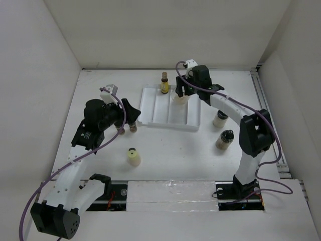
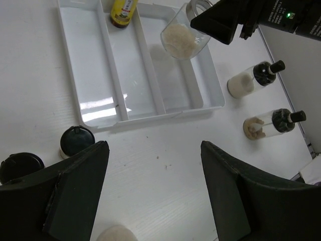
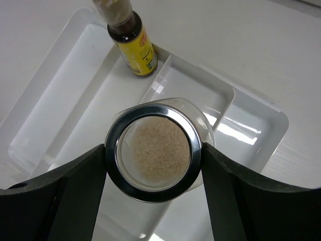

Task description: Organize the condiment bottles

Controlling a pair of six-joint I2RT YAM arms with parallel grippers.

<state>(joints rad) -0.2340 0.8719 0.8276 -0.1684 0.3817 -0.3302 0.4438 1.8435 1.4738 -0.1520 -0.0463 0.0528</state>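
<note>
My right gripper (image 1: pixel 183 94) is shut on the wide clear silver-lidded jar (image 3: pixel 153 153), gripping its lid and holding it tilted over the right part of the white ridged tray (image 1: pixel 155 108). The jar also shows in the left wrist view (image 2: pixel 179 37). The slim yellow bottle (image 1: pixel 164 84) stands at the tray's far end. My left gripper (image 1: pixel 128 117) is open and empty above the table to the left of the tray. Two black-capped shakers (image 1: pixel 121 129) (image 1: pixel 133 127) stand just under it. The pale cream bottle (image 1: pixel 133 156) stands nearer the bases.
Two more black-capped shakers (image 1: pixel 220 118) (image 1: pixel 225 139) stand on the table to the right of the tray. White walls close in the back and both sides. A rail runs along the table's right edge (image 1: pixel 266 100).
</note>
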